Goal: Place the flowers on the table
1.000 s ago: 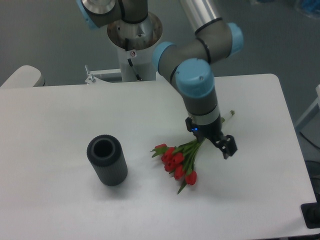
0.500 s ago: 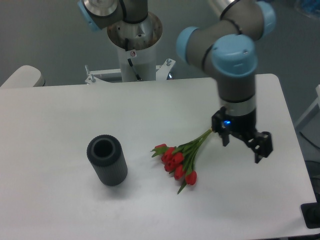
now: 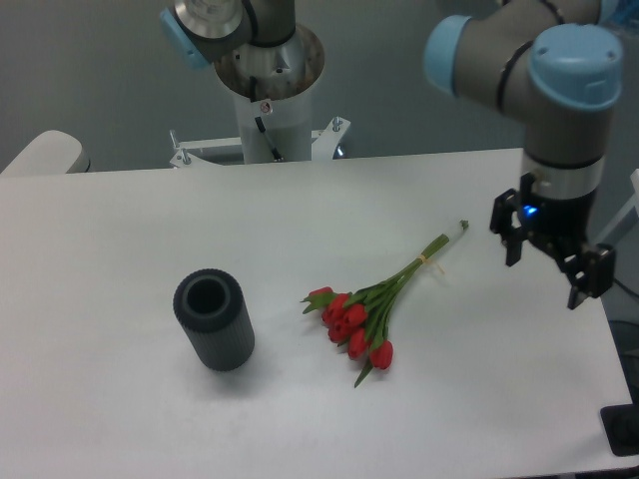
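The flowers (image 3: 361,317), red tulips with green leaves and long tied stems, lie flat on the white table (image 3: 120,249), heads towards the front and stem ends pointing to the back right. My gripper (image 3: 547,269) hangs above the table's right side, well to the right of the stems and apart from them. Its two fingers stand apart, open and empty.
A dark grey ribbed cylinder vase (image 3: 213,321) stands upright at the front left of the table, left of the flowers. The robot base (image 3: 268,75) rises behind the table's far edge. The table's right edge lies just past the gripper.
The gripper has let go of the stems and moved up and to the right, away from the flowers. The flowers stay lying where they were.
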`<act>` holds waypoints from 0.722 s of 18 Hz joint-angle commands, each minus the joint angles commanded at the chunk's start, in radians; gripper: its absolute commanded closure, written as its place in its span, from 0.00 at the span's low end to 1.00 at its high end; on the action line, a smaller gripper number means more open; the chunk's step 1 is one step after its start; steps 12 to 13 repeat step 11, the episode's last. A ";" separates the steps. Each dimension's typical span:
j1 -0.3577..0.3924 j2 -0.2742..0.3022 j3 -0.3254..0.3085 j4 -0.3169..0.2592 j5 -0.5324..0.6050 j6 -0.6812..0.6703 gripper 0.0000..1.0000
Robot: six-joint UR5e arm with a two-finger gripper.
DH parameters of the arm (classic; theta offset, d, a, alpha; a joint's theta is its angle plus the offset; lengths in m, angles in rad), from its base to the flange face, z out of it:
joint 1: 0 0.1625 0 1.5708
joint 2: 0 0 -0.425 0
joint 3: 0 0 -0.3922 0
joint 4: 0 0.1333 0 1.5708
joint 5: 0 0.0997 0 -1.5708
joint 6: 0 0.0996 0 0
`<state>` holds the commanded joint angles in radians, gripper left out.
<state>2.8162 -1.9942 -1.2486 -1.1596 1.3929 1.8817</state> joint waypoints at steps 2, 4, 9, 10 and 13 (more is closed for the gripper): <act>0.011 0.000 -0.003 -0.002 0.005 0.072 0.00; 0.023 0.002 -0.009 -0.005 0.001 0.080 0.00; 0.019 0.012 -0.032 0.001 0.005 0.079 0.00; 0.017 0.012 -0.032 0.003 0.005 0.079 0.00; 0.016 0.012 -0.032 0.003 0.005 0.079 0.00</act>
